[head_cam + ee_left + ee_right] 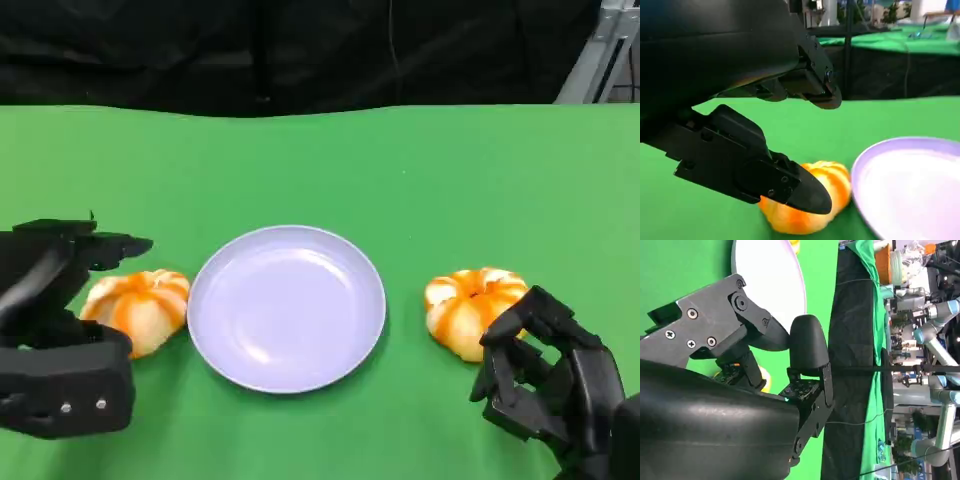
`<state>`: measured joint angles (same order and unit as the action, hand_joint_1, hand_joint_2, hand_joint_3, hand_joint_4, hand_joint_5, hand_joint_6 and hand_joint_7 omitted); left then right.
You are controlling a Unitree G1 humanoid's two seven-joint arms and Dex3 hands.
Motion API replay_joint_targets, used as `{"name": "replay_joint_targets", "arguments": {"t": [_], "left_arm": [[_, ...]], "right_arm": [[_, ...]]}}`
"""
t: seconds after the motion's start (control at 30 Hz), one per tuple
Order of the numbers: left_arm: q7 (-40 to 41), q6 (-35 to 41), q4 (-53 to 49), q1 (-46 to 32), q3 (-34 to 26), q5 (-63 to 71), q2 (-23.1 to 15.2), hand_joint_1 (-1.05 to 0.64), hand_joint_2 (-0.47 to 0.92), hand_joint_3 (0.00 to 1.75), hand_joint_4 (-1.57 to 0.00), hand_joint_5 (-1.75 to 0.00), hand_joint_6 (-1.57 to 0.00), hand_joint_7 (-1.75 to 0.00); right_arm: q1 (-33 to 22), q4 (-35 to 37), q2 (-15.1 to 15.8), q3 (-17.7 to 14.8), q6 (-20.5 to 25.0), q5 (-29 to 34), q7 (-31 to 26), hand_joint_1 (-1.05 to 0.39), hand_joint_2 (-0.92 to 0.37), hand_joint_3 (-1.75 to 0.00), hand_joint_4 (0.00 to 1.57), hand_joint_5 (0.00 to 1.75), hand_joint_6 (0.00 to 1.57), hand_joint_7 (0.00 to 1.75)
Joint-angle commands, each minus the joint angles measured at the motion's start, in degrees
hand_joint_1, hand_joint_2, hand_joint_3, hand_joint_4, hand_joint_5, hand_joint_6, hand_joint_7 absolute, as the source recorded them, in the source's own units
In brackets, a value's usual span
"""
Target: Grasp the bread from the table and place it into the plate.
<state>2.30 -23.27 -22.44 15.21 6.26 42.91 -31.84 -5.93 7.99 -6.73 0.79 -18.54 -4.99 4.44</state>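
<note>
Here the left hand [60, 330] sits low over the green tablecloth [450, 170], its fingers spread apart and holding nothing; one long finger reaches forward above a bread roll, another lies beneath it on the near side. That left bread roll [138, 308], orange-striped and shaped like a small pumpkin, rests on the cloth just ahead of the hand's fingertips, partly covered by the hand's dark shell. In the left wrist view the same left bread roll [807, 205] lies below the gap between the spread fingers [790, 185], with the lower finger crossing in front of it; whether any finger touches it cannot be told. Just beyond the roll, on the side away from the left hand, stands the pale lilac plate [287, 308], round and bare, its rim close beside the roll. Across the plate, nearer the right hand, lies a second bread roll [470, 308], well apart from the rim. The right hand [550, 385] hangs just in front of this right roll, its fingers curled inward with nothing in them; the nearest fingertip overlaps the roll's near edge in the head view, though contact cannot be told
</note>
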Motion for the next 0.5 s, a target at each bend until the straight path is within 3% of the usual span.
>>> {"name": "replay_joint_targets", "arguments": {"t": [0.03, 0.5], "left_arm": [[1.6, 0.4, -7.6, 4.1, 4.4, 1.3, -0.4, -0.93, 0.90, 0.01, -0.39, -0.03, -0.56, 0.00], [4.2, 1.0, -24.5, 12.3, 13.2, 1.2, 3.2, -0.93, 0.92, 0.07, -0.37, 0.00, -0.51, 0.00]], "right_arm": [[-0.2, -0.6, 0.5, -0.1, -0.2, 0.8, -0.8, -0.15, -0.60, -1.14, 0.83, 1.75, 0.64, 1.60], [0.6, 1.1, 0.5, -0.5, -2.4, 0.9, -0.6, -0.15, -0.60, -1.15, 0.82, 1.75, 0.62, 1.62]]}}
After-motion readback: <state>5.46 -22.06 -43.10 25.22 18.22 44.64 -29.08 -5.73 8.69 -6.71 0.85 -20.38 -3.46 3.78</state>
